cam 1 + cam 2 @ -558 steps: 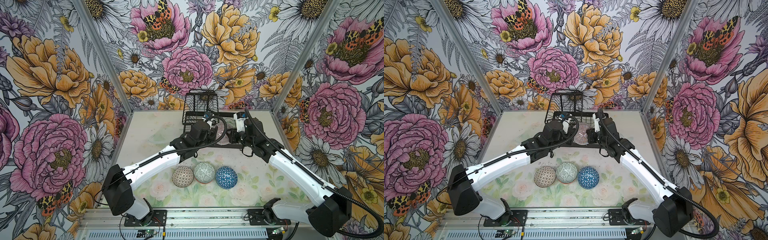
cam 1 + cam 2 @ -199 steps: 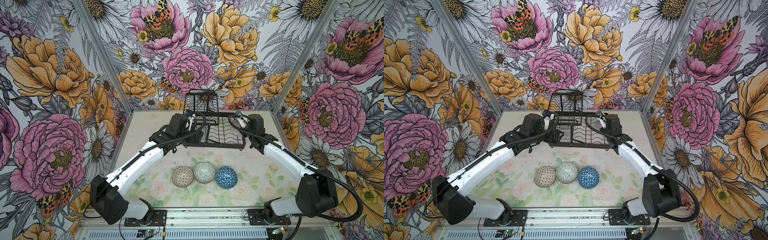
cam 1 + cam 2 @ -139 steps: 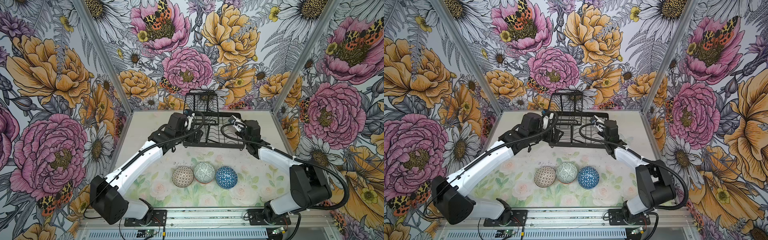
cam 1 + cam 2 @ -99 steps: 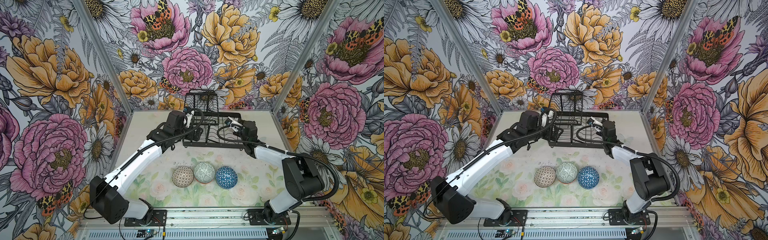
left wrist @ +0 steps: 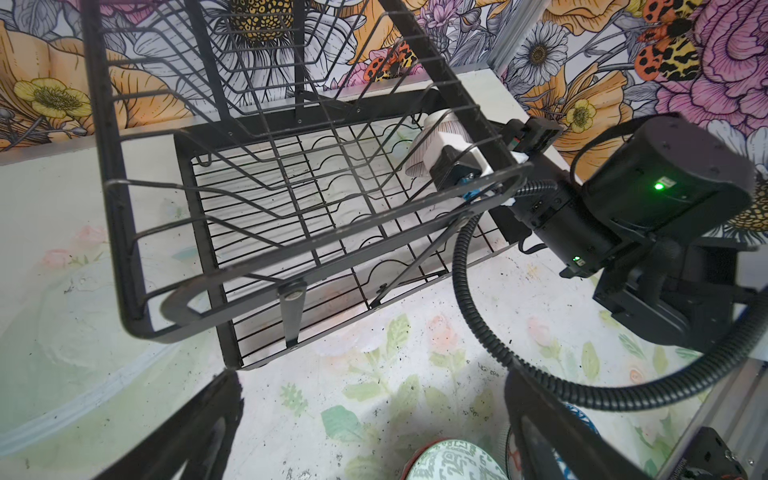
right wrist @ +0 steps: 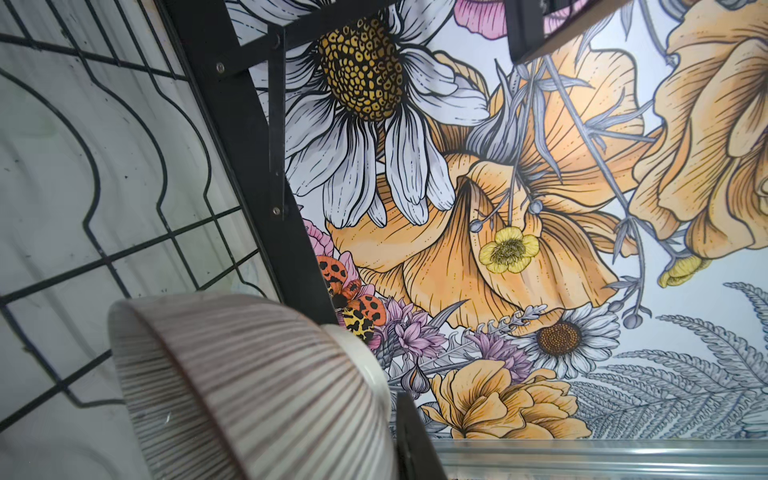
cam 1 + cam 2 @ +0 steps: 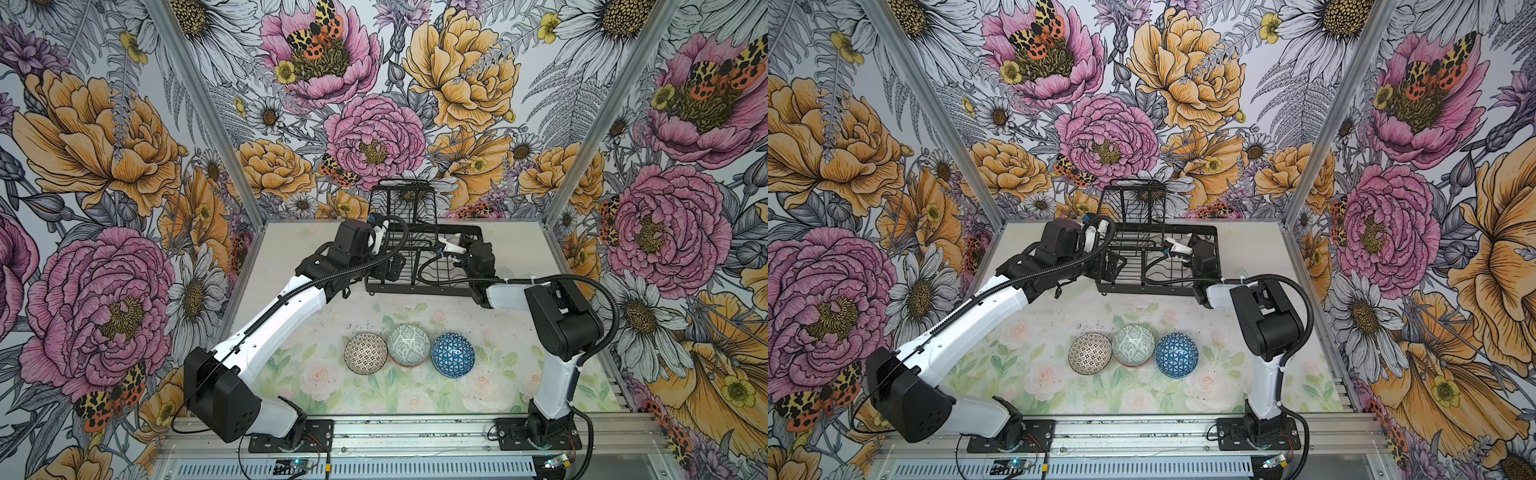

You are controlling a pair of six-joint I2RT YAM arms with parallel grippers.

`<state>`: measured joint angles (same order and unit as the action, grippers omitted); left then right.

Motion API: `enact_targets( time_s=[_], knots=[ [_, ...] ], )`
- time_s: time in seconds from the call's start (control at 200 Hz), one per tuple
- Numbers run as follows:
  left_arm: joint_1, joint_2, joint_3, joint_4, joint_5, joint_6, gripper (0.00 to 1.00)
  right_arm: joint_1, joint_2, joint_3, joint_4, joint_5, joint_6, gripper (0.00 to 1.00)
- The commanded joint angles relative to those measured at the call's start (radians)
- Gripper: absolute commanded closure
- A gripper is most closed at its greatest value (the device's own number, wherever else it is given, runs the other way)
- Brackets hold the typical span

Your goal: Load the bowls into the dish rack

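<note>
The black wire dish rack [image 7: 415, 288] [image 7: 1144, 291] stands at the back of the table. My right gripper [image 6: 390, 419] [image 5: 451, 166] is shut on the pink-lined bowl [image 6: 249, 382] [image 5: 434, 139] and holds it tilted over the rack's right end. In both top views that bowl is mostly hidden behind the wrist. My left gripper [image 5: 370, 415] [image 7: 390, 266] hangs open and empty by the rack's front left corner. Three bowls stand upright in a row near the front: black-and-white dotted [image 7: 365, 354] [image 7: 1090, 354], grey-green [image 7: 409, 345] [image 5: 457, 461], blue-triangled [image 7: 453, 355] [image 7: 1176, 355].
The rack's raised basket tier [image 7: 403, 203] stands at the back, against the flowered wall. The right arm's black cable [image 7: 432, 276] loops over the rack's floor. A metal rail [image 7: 415, 432] runs along the table's front edge, and flowered walls close in both sides.
Both arms have moved apart at the rack. The right arm's elbow has moved toward the rack while its gripper keeps the pink-lined bowl over the rack. The left gripper has opened.
</note>
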<state>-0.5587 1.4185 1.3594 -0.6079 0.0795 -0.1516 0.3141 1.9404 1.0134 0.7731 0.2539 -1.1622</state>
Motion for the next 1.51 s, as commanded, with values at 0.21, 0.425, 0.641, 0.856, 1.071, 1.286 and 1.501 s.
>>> enact_targets(
  time_s=[0.21,0.425,0.641,0.856,1.071,1.286,1.501],
  knots=[
    [0.009,0.005,0.034,-0.024,0.004,0.021,0.01,0.011,0.124,0.181,0.129,-0.073,-0.065,1.00],
    [0.010,-0.001,0.037,-0.039,-0.005,0.024,0.01,0.011,0.197,0.273,0.094,-0.117,-0.088,1.00],
    [0.010,0.000,0.041,-0.047,-0.011,0.026,0.01,0.018,0.258,0.347,0.068,-0.152,-0.088,1.00],
    [0.008,0.002,0.045,-0.052,-0.010,0.026,0.01,0.028,0.320,0.421,0.052,-0.177,-0.085,1.00],
    [0.006,0.002,0.041,-0.052,-0.009,0.027,0.01,0.033,0.360,0.463,0.049,-0.204,-0.069,1.00],
    [0.001,0.010,0.040,-0.052,-0.011,0.027,0.01,0.041,0.395,0.498,0.051,-0.221,-0.053,1.00],
    [-0.008,0.005,0.036,-0.052,-0.020,0.027,0.01,0.048,0.419,0.521,0.060,-0.228,-0.036,1.00]
  ],
)
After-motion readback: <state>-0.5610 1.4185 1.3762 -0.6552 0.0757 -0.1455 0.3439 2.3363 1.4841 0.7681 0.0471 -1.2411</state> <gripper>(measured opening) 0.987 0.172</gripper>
